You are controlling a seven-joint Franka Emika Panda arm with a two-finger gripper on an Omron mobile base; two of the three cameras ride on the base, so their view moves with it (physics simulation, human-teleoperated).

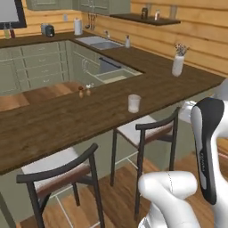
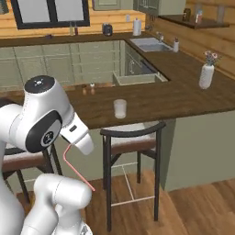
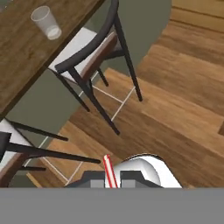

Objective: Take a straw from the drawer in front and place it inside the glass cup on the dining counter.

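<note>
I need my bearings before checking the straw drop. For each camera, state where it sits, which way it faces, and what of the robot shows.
Left base view: behind the arm, left side, facing the dining counter and glass cup; arm at lower right.
Right base view: behind, right side, same counter and cup; arm at lower left, straw hanging from the hand.
Hand view: on the hand, looking down along the tool, shut on the straw, over stools and floor.
All three show the cup.

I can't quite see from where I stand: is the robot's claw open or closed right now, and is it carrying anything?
Gripper: closed on the straw, which sticks up between its two finger tips in the hand view.
</note>
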